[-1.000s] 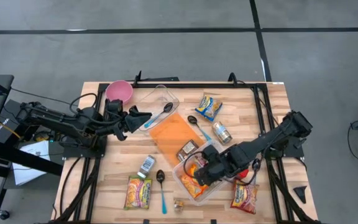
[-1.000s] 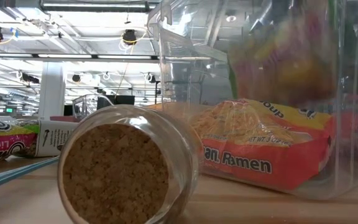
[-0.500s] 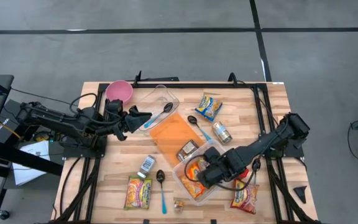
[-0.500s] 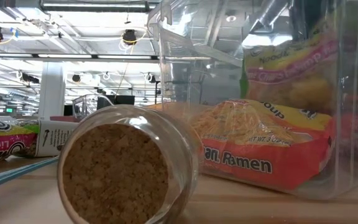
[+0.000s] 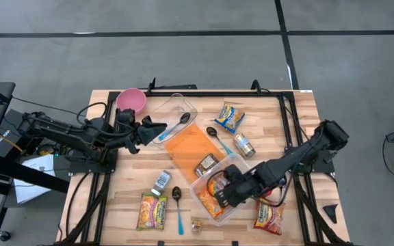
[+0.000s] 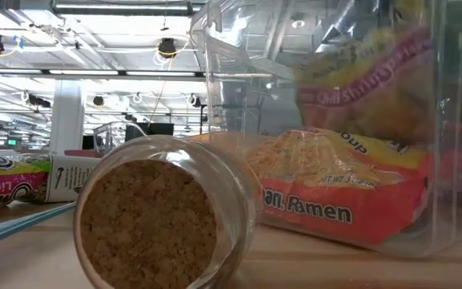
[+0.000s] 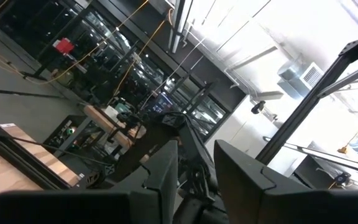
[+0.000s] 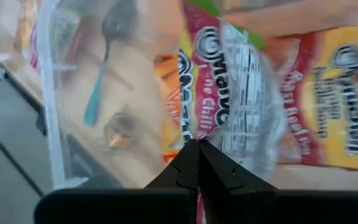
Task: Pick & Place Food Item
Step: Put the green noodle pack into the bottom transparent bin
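- The table (image 5: 115, 198) is made of pale wooden slats with a matt finish.
- The container (image 5: 204, 199) is formed of clear, glossy plastic.
- The ramen packet (image 6: 339, 189) is wrapped in shiny, crinkled printed film.
- The jar (image 6: 163, 213) is seen as smooth clear glass, closed by a rough cork stopper.
- The bowl (image 5: 131, 100) is moulded in smooth pink plastic.
- The can (image 5: 243, 145) is finished in gleaming metal.

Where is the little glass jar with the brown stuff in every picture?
High view: the jar lies at the table's front edge, just below the clear tub.
Low view: the jar fills the lower left, its base facing us.
Left wrist view: not in it.
Right wrist view: the jar shows blurred through the tub wall.
Shared landmark: the blue-handled spoon beside it.
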You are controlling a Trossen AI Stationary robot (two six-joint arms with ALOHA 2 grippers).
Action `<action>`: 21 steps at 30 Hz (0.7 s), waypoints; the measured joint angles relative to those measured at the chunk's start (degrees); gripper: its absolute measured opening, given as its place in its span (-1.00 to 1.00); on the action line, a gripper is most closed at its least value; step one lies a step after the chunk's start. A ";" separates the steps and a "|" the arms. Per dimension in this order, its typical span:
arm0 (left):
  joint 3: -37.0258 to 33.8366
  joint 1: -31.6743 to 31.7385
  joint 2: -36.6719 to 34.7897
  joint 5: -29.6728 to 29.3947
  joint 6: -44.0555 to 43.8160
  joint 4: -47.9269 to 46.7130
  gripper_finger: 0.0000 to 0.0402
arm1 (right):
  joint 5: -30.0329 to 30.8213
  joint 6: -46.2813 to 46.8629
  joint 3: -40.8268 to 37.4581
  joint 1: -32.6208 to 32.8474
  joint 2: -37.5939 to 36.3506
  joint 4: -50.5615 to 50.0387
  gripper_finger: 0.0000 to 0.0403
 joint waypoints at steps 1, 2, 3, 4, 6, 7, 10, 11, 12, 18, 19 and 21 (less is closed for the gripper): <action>0.00 0.00 0.00 0.00 0.00 0.04 -0.51 | 0.11 0.75 -0.81 -0.03 -0.63 -0.97 -1.00; 0.00 0.00 0.00 0.00 0.00 0.00 -0.51 | 0.15 1.30 -1.50 -0.08 -1.08 -2.16 -1.00; 0.00 0.00 0.00 0.01 -0.02 -0.02 -0.51 | 0.10 1.73 -2.14 -0.07 -1.45 -3.68 -1.00; 0.00 0.01 0.00 0.00 -0.02 0.01 -0.51 | -0.05 1.85 -2.77 -0.07 -1.86 -4.81 -1.00; 0.00 0.32 0.00 0.00 0.01 -0.08 -0.51 | -0.42 1.84 -4.13 -0.07 -2.90 -4.83 -1.00; 0.00 0.47 0.00 0.00 0.00 -0.13 -0.51 | -0.73 1.81 -4.85 -0.07 -3.36 -4.84 -1.00; 0.00 1.03 0.00 0.00 0.00 -0.26 -0.51 | -1.51 0.65 -5.84 -0.09 -3.69 -5.55 -1.00; 0.00 1.22 0.00 0.00 0.00 -0.26 -0.51 | -1.52 -0.09 -5.85 -0.09 -3.66 -5.58 -1.00; 0.00 1.39 0.00 0.00 0.00 -0.26 -0.51 | -1.52 -0.86 -5.83 -0.10 -3.66 -5.58 -0.99; 0.00 2.63 0.00 0.00 0.00 -0.28 -0.51 | -1.54 -2.62 -5.83 -1.39 -3.62 -7.90 -0.95; 0.00 2.81 0.00 0.01 0.00 -0.28 -0.51 | -1.54 -2.57 -5.83 -1.56 -3.62 -8.82 -0.93; 0.00 2.93 0.00 0.00 0.00 -0.28 -0.51 | -1.53 -1.91 -5.83 -1.79 -3.65 -10.76 -0.90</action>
